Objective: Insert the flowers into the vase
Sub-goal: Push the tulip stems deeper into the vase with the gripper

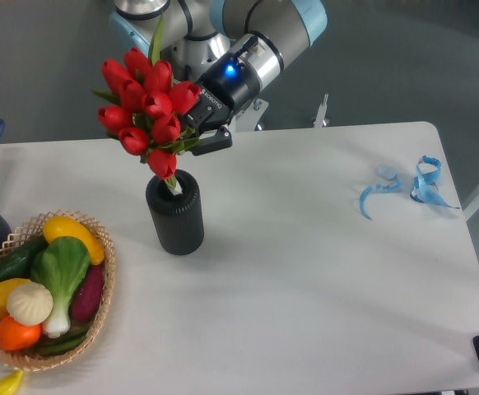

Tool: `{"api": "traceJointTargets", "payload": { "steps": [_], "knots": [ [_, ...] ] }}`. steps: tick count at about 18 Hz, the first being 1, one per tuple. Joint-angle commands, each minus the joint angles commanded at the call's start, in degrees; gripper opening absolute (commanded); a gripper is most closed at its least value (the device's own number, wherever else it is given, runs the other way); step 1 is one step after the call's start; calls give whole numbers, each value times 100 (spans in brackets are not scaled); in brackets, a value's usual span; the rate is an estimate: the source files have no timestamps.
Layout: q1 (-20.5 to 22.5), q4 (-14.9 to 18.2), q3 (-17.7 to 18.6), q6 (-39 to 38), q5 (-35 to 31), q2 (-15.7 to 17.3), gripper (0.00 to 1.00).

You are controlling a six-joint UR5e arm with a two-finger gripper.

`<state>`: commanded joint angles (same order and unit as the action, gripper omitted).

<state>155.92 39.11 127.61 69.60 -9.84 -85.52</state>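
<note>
Flowers [146, 105]: stems in vase [175, 213], heads left of fingers [211, 141]. Gripper [197, 136]: fingers behind the bunch; grip cannot be told.

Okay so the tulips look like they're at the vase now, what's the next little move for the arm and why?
Probably lower the bunch a little further, then open. The flowers stand over the vase with the stem end just at its round mouth, buds all well above the rim. The gripper looks closed on the stems beside the buds. How deep the stems sit cannot be seen; letting go now might tip them out.
</note>
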Motion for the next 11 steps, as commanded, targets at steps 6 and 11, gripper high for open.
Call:
{"api": "traceJointTargets", "payload": {
  "steps": [6, 11],
  "knots": [
    [44, 17, 168, 414, -9, -61, 5],
    [88, 35, 430, 843, -44, -114, 9]
  ]
}}
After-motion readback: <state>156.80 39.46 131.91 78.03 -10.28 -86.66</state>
